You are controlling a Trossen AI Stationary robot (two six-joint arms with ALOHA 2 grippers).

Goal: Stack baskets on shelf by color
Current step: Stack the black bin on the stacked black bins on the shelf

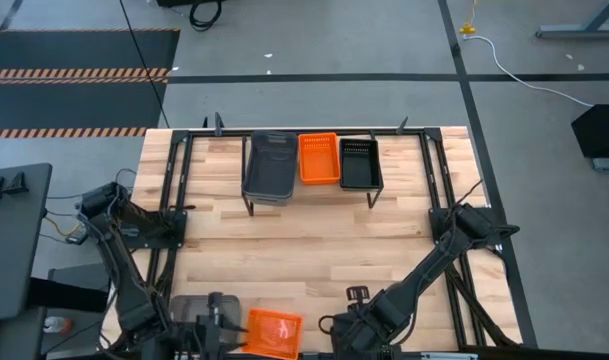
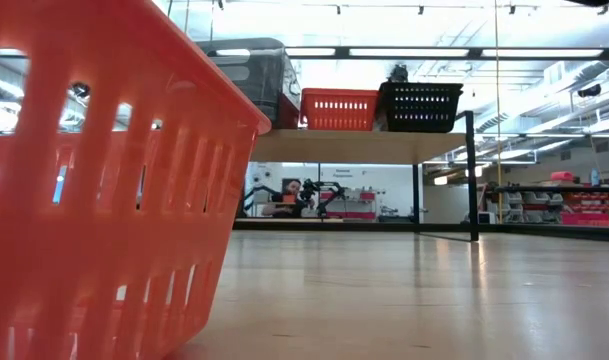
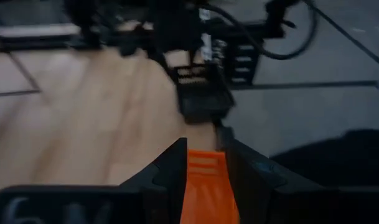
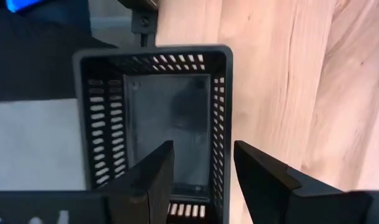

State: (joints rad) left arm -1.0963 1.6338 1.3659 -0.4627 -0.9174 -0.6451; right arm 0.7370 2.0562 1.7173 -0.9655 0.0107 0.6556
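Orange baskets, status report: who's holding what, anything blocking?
Left gripper part open above orange plastic basket at near table edge. Right gripper open over black mesh basket, wall between fingers. Shelf carries grey, orange, black stacks. Nothing blocking.

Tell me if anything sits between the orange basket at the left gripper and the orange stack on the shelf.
Nothing visible does. The left gripper has its fingers part open above the orange basket at the table's near edge. Bare board lies between it and the shelf, where the orange stack sits between grey and black ones.
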